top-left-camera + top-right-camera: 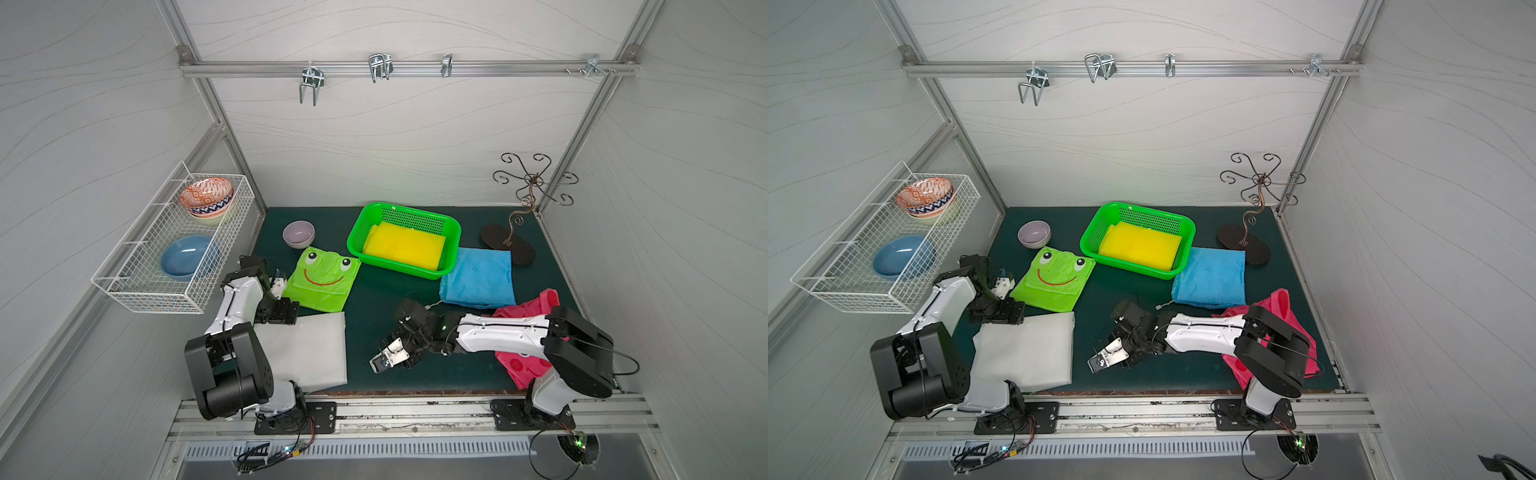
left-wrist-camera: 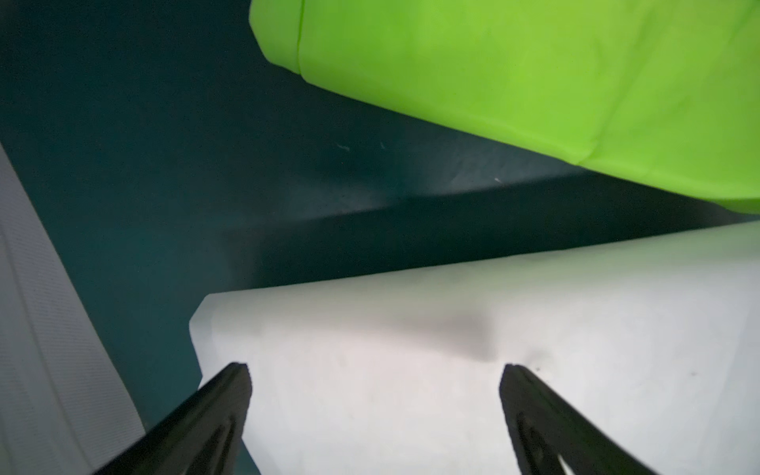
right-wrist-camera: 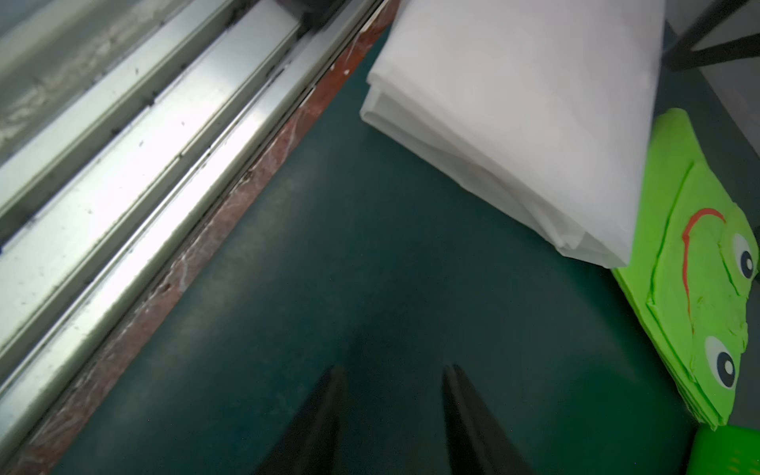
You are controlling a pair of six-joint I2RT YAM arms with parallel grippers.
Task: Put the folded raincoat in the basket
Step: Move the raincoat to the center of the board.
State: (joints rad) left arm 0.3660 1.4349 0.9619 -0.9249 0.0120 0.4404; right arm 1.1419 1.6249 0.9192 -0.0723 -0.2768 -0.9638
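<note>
A white wire rack [image 1: 153,300] on the left wall carried a patterned bowl [image 1: 206,195] and a blue bowl [image 1: 187,257]. Just beside it the left arm bent over the dark green mat [image 1: 374,299]. The left claw [image 2: 374,370] stood spread wide above a corner of the white folded sheet [image 1: 307,353], with nothing held between its fingers [image 2: 230,395] in the left wrist view. A lilac bowl [image 1: 298,234] sat upright near the back of the mat. In front of it lay a green frog-faced garment [image 1: 322,282], folded flat, its near edge close to the white sheet.

At the centre rear stood the green basket [image 1: 411,218], and the yellow raincoat [image 1: 405,245] lay folded inside it, covering most of the floor. One corner of the frog-faced garment reached the basket's left front corner in both top views.

Nearer the front rail, the right claw [image 3: 392,370] hung over bare mat, well apart from the basket. Its fingers stood partly apart and gripped nothing. A blue folded cloth [image 1: 478,276] lay against the basket's right front corner. A pink spotted garment [image 1: 523,368] was bunched under the right arm. A curled metal hook stand [image 1: 530,195] rose in the far right corner
</note>
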